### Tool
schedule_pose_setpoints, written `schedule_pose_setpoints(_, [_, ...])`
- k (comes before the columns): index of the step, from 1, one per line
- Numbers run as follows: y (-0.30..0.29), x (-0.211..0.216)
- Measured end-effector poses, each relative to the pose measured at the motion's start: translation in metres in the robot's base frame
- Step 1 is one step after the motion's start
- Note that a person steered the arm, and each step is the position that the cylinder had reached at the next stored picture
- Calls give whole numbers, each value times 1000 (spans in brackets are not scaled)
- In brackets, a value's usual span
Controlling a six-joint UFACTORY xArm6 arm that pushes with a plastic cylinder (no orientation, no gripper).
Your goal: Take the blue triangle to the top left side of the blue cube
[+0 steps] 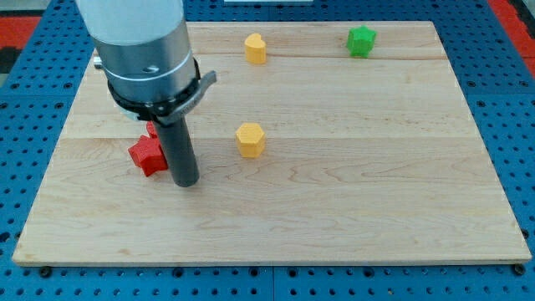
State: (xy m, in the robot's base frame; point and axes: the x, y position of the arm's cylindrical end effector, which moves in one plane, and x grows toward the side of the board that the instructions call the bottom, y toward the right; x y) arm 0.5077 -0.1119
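Note:
No blue triangle and no blue cube show in the camera view; the arm's grey body (138,42) hides the board's upper left part. My tip (185,181) rests on the board at the left. It stands just right of a red star-shaped block (145,155), touching it or nearly so. A second red block (152,129) peeks out behind the rod, its shape unclear.
A yellow hexagonal block (250,139) lies right of my tip, near the board's middle. A yellow block (255,48) sits near the top edge. A green star-shaped block (361,40) sits at the top right. The wooden board (351,209) lies on a blue pegboard.

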Motion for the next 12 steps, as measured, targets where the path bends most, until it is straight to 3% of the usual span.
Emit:
schedule_pose_setpoints(4, [7, -133])
schedule_pose_setpoints(5, [28, -147])
schedule_pose_setpoints(7, [7, -160])
schedule_pose_setpoints(10, [-78, -157])
schedule_pose_setpoints(11, [-82, -160])
schedule_pose_setpoints(12, [-113, -180])
